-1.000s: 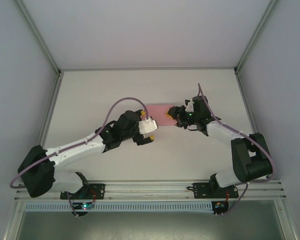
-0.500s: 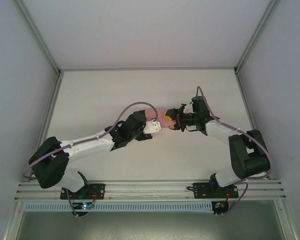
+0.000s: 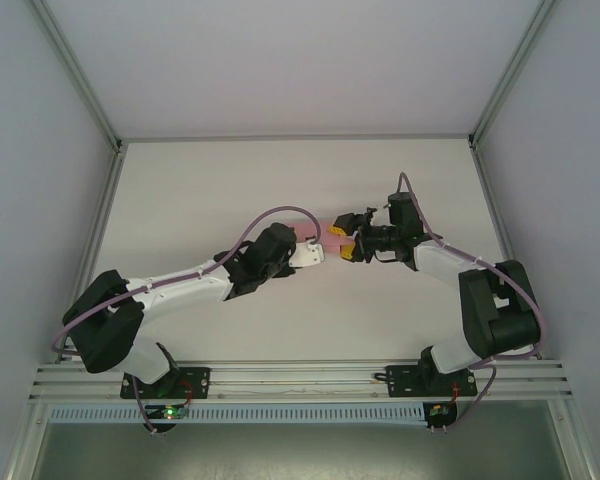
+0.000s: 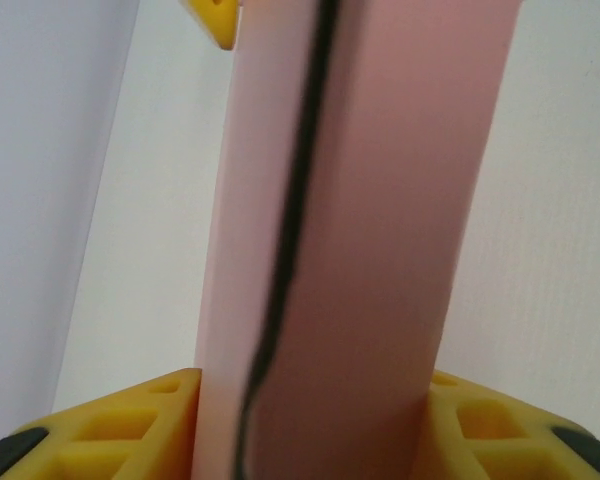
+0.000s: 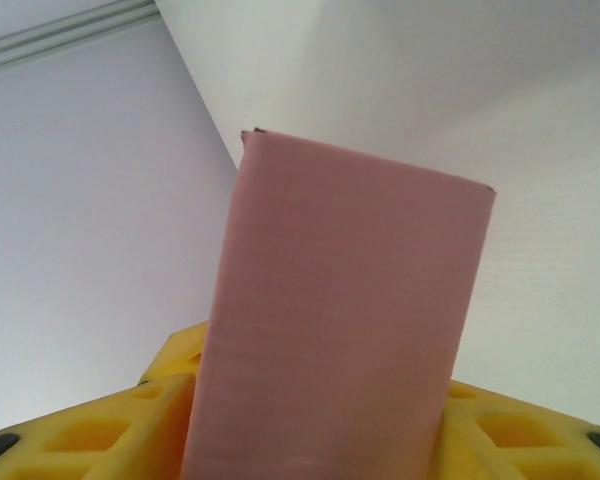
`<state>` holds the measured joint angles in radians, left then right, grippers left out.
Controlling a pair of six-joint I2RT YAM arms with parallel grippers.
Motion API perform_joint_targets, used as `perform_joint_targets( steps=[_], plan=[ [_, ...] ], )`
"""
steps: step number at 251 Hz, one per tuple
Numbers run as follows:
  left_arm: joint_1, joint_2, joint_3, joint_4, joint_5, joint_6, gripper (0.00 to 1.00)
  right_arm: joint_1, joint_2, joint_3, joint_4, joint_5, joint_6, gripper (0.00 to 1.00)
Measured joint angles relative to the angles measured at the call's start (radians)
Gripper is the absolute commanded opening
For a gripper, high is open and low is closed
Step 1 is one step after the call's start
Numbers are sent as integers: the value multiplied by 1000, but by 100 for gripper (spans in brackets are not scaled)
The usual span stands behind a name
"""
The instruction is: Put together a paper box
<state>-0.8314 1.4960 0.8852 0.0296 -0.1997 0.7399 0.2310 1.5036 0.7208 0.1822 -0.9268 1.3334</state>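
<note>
The pink paper box [image 3: 331, 234], folded into a small rectangular shape, hangs just above the table's middle between both grippers. My left gripper [image 3: 318, 243] comes in from the left and is shut on it. In the left wrist view the box [image 4: 380, 220] runs upward with a dark seam, pressed between yellow fingers [image 4: 150, 425]. My right gripper [image 3: 345, 240] faces it from the right with its yellow fingertips spread, open. In the right wrist view the box [image 5: 350, 300] stands between those fingers [image 5: 505, 435]. A yellow fingertip shows beyond the box.
The white table [image 3: 230, 190] lies bare around the two arms. Grey walls and a metal frame [image 3: 100, 210] close it in on the left, back and right. Both arm bases [image 3: 165, 385] sit on the rail at the near edge.
My left arm has reached right to the box and its jaws have closed on it. The right gripper's fingers have spread apart around the box's other end.
</note>
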Motion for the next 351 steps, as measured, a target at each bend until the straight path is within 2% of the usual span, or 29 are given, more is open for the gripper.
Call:
perform_joint_targets(
  steps=[23,41,69,84,118,138,154,205,235,260,288,331,351],
  plan=[
    [0,2,12,-14,5,-4,43,-3,-23,0,-31,20,-35,99],
    [0,9,39,-56,14,-15,43,-11,-58,21,-123,78,-111,98],
    [0,26,98,-162,48,-37,38,-25,-160,88,-274,260,-275,99],
    [0,33,123,-219,67,-49,38,-27,-239,110,-299,372,-364,98],
    [10,45,153,-349,129,-69,40,-61,-449,49,-176,526,-556,98],
    [23,63,175,-425,168,-79,43,-82,-555,-70,-28,565,-619,98],
    [39,77,199,-489,214,-82,43,-86,-600,-131,5,571,-676,99],
    [97,164,304,-654,335,-86,42,7,-612,-129,-81,536,-919,98],
    [124,223,388,-729,383,-90,42,83,-619,-127,-143,507,-1037,93],
    [160,248,424,-760,435,-95,41,134,-607,-123,-203,507,-1112,84],
    [187,269,451,-783,480,-102,42,170,-542,-95,-271,519,-1170,79],
    [192,284,470,-803,490,-100,42,211,-397,-14,-360,570,-1247,72],
    [192,294,484,-813,491,-100,42,219,-335,38,-391,587,-1277,63]
  ],
)
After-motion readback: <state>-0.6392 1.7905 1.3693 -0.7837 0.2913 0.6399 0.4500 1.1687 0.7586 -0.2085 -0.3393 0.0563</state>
